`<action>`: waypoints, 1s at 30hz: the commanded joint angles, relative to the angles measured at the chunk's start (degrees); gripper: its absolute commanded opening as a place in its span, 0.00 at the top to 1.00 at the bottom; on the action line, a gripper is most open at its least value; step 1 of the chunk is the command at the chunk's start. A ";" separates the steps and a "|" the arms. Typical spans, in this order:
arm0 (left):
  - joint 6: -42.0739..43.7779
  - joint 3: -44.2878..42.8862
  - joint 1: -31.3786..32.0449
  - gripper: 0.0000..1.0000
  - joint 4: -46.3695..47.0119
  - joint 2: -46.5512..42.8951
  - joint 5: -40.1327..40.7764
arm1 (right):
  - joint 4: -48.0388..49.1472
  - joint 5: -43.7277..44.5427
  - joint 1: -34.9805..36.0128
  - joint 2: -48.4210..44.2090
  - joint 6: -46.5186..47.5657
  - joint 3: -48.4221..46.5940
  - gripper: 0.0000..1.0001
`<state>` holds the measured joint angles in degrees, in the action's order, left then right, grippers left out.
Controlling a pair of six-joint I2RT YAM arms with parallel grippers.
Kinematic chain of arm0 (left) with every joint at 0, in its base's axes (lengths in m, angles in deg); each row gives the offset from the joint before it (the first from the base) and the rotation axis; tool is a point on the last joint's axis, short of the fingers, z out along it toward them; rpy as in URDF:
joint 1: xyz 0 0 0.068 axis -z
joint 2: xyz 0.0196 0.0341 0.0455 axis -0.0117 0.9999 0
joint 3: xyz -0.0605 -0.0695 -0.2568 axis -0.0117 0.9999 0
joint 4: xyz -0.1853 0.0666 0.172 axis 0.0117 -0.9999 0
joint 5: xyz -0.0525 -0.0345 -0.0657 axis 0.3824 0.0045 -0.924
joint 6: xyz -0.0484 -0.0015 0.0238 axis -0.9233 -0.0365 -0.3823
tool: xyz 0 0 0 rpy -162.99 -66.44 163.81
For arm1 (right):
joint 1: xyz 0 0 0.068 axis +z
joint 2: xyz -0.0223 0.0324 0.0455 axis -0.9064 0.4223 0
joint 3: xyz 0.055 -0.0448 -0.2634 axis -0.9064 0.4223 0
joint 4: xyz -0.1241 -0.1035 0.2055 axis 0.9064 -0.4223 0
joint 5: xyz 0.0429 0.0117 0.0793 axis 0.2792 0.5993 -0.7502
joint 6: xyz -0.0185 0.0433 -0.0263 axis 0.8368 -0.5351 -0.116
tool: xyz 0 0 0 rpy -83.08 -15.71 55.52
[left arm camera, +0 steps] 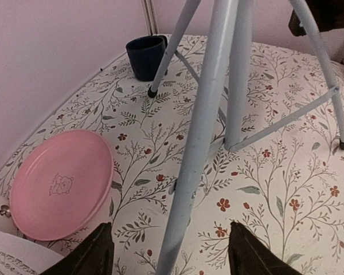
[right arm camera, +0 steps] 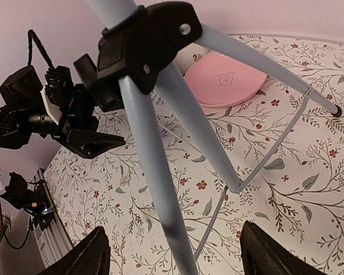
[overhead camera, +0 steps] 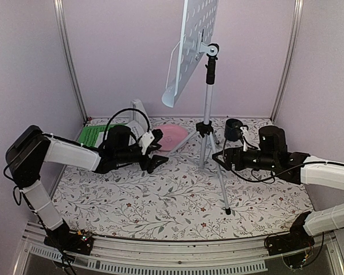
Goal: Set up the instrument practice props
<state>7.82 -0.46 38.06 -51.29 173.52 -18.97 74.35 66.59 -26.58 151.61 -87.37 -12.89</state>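
**Music stand upright, both pincers open around its legs**

The table (overhead camera: 160, 200), covered by a cloth with a flower pattern, carries everything. The pale blue-grey perforated music stand on a silver tripod (overhead camera: 207, 109) is upright a little behind the middle of the table. Its desk is tilted high above, and one leg reaches toward the near right corner.

The left gripper (overhead camera: 160, 158) is just left of the tripod, low over the cloth. Its fingers stand wide apart and hold nothing; in the left wrist view one tripod leg runs up between them without touching. The right gripper (overhead camera: 219, 158) is just right of the tripod. Its fingers are also wide apart, with a leg between them, and I see no contact.

The round pink plate (overhead camera: 173, 136) lies flat near the back edge, left of the tripod. The green music sheet (overhead camera: 97, 134) lies in the back left corner. A corner of the white music sheet (left arm camera: 11, 260) shows beside the plate. The white pyramid-shaped metronome (overhead camera: 139, 114) stands at the back edge. The dark blue mug (overhead camera: 235, 129) stands near the back edge, right of the tripod.
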 commanded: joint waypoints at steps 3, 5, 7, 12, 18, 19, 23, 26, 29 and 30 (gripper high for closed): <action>-1.29 -2.92 -0.37 0.35 -2.93 4.97 -4.53 | -0.12 -1.20 -0.28 3.61 -1.30 0.92 0.23; -1.53 -3.49 -0.36 0.37 -2.99 5.73 -4.69 | -0.13 -0.31 -0.27 4.52 -1.45 0.63 0.25; -1.48 -3.73 -0.42 0.39 -2.77 6.30 -4.87 | 0.06 1.00 -0.28 5.02 -1.82 0.17 0.28; -1.22 -4.36 -0.36 0.45 -2.98 7.17 -5.14 | -1.16 4.68 -0.29 6.57 -1.78 -1.53 0.36; -1.35 -5.77 -0.37 0.47 -3.70 8.76 -3.61 | -2.66 7.63 -0.31 8.02 -1.19 -3.18 0.41; -1.27 -6.32 -0.34 0.48 -4.13 9.27 -3.07 | -2.97 8.12 -0.35 8.20 -1.02 -3.58 0.42; -0.93 -8.50 -0.39 0.48 -5.29 10.97 -2.45 | -4.03 9.23 -1.08 8.72 0.11 -4.98 0.44; -0.76 -9.73 -0.33 0.55 -5.34 11.97 -3.02 | -4.10 9.51 -1.75 9.32 1.21 -5.86 0.44; -1.15 -9.70 -0.39 0.66 -4.11 12.21 -3.20 | -4.03 9.94 -2.94 10.24 2.59 -6.70 0.44; -1.20 -9.57 -0.36 0.68 -3.64 12.21 -3.24 | -3.85 9.84 -3.37 10.61 3.07 -6.86 0.44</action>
<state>6.73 -9.33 37.99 -55.62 184.91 -21.86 70.28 71.91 -27.15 160.63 -86.32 -17.39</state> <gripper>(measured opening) 0.357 0.562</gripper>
